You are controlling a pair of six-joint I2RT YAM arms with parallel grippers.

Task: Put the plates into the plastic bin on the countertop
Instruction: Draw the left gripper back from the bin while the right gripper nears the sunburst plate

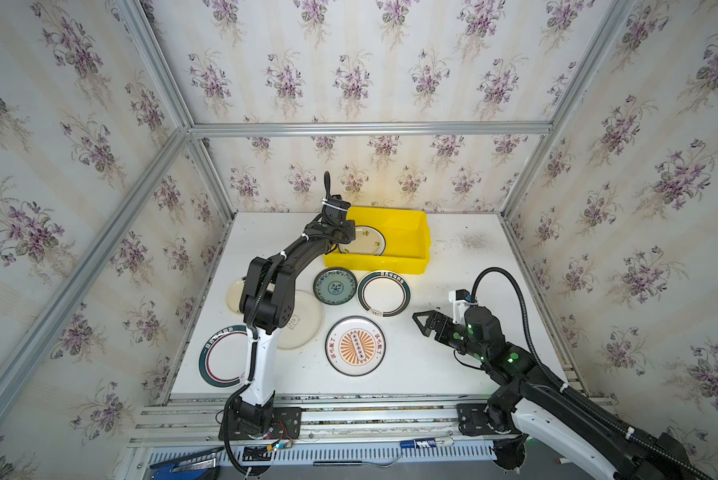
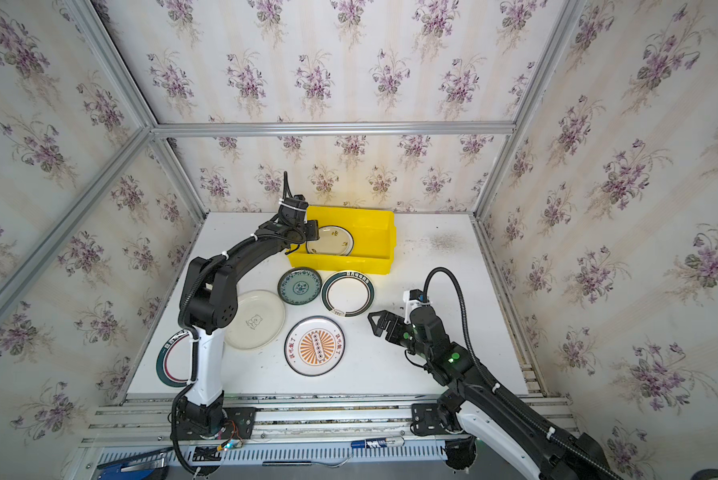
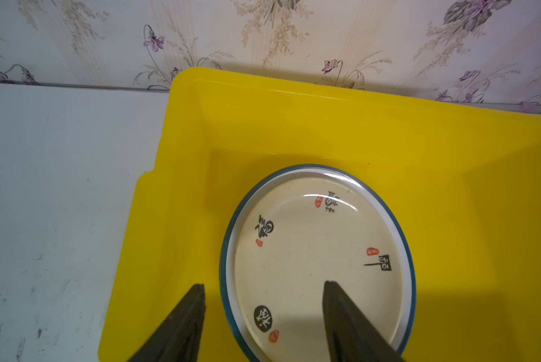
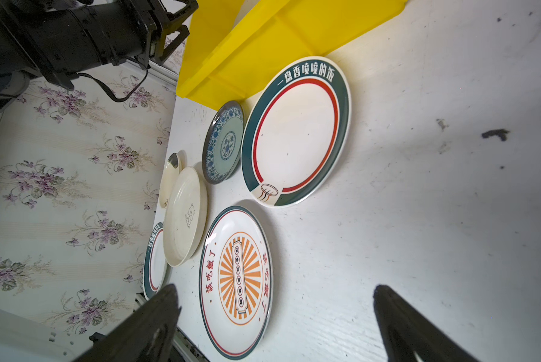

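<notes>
The yellow plastic bin (image 1: 409, 232) (image 2: 376, 232) (image 3: 294, 106) stands at the back of the white countertop (image 1: 407, 374). In it lies a cream plate with black characters (image 3: 309, 247) (image 1: 367, 243) and a white, teal-edged rim. My left gripper (image 3: 264, 285) (image 1: 340, 237) hovers open over the plate's near rim, one finger over the plate, the other over the bin floor, touching neither. Outside the bin lie a teal floral plate (image 1: 334, 286), a green-rimmed plate (image 1: 383, 293) (image 4: 294, 131), a sunburst plate (image 1: 355, 345) (image 4: 236, 279), a cream bear plate (image 1: 305, 320) and more under the left arm. My right gripper (image 1: 420, 323) (image 4: 275, 290) is open and empty, right of the sunburst plate.
Another green-rimmed plate (image 1: 220, 357) lies at the front left corner, and a small cream one (image 1: 233, 295) behind the left arm's elbow. Wallpapered walls and aluminium rails (image 1: 349, 405) close in the table. A dark scuff patch (image 1: 473, 241) marks the surface right of the bin.
</notes>
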